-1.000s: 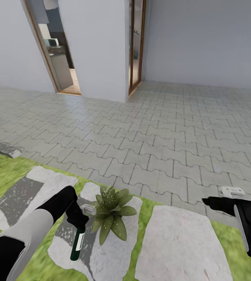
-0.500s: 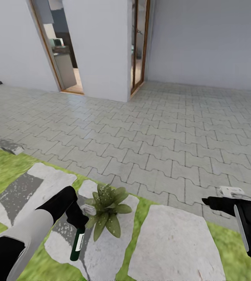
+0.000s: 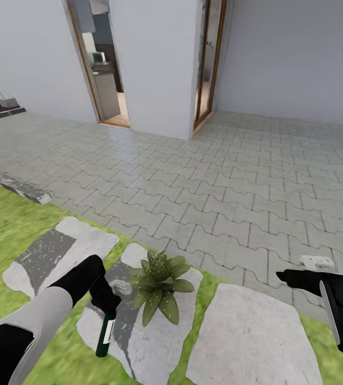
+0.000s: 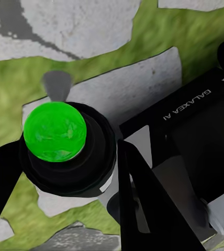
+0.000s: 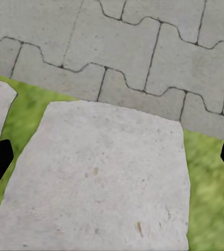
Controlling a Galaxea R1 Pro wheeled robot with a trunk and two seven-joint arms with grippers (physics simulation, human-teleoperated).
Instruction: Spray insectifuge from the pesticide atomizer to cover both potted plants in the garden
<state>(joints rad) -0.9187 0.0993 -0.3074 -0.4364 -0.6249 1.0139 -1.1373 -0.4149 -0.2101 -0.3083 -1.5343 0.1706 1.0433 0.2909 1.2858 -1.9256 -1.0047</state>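
Pesticide atomizer (image 3: 106, 334) pinched in the left gripper (image 3: 106, 305) jaws hangs just beside one potted plant (image 3: 160, 284), spraying apparently still pending; right gripper (image 3: 294, 278) jaws spread, empty.

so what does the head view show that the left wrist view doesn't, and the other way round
Head view alone: the potted plant on a stepping stone, the grey paving, the white wall with two doorways, and the right gripper over the edge of the paving.

Left wrist view alone: the bright green round end of the pesticide atomizer, seen end-on, and the lettering on the gripper's body.

Both: the left gripper shut on the atomizer, with lawn and stepping stones beneath.
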